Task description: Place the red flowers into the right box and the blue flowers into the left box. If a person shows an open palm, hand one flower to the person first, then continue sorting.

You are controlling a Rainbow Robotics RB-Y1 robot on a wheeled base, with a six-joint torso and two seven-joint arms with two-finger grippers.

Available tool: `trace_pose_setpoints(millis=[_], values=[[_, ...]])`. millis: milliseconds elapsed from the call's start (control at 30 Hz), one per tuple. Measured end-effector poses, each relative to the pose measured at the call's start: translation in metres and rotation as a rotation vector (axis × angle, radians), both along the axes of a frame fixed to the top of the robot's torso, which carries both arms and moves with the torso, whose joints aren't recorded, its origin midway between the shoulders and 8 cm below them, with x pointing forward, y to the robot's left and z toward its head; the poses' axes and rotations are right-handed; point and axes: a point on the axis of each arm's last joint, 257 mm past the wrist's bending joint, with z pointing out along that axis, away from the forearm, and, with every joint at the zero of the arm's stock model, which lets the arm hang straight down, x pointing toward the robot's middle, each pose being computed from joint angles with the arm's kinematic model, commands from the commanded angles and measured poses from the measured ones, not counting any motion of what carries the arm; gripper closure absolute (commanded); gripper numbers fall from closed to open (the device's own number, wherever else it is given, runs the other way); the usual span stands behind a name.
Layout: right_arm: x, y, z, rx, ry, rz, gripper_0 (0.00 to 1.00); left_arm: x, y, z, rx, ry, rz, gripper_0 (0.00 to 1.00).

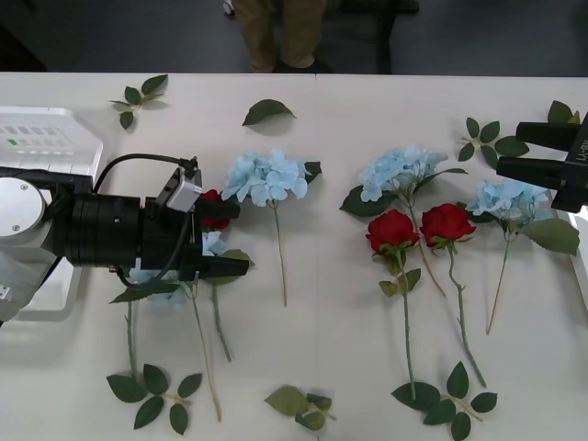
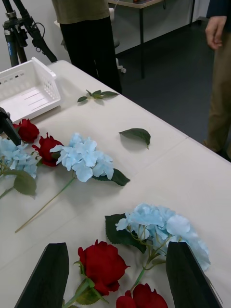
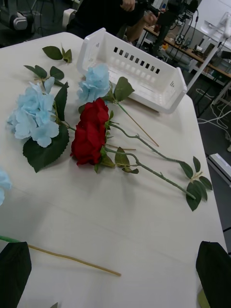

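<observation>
- Front view: left hand (image 1: pixel 223 239) open-jawed, holding nothing, beside the left box (image 1: pixel 55 138); a red rose (image 1: pixel 213 209) sits at its fingertips, stem hidden. Right hand (image 1: pixel 519 152) well apart, so the left arm is nearer.
- Right wrist view: right hand (image 2: pixel 115 276) partly open over two red flowers (image 2: pixel 103 267).
- Left wrist view: roses' (image 3: pixel 90 132) stems point away from the blooms, towards the lower right.

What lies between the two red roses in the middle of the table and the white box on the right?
A blue hydrangea lies flat on the table between the two red roses and the right box. The open right end effector hovers near it. A lifted rose could probably pass over it.
</observation>
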Motion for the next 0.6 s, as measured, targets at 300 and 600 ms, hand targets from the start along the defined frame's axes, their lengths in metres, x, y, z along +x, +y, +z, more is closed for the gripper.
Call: trace_pose_setpoints(millis=[300,600], values=[[-0.001,0.004,-0.015,0.069,0.028,-0.026,0.41,-0.017,0.001,-0.011,-0.017,0.072,-0.043,0.00],[0.021,-0.070,-0.044,0.076,0.117,-0.196,0.41,-0.025,0.029,0.014,0.126,0.024,-0.188,0.00]])
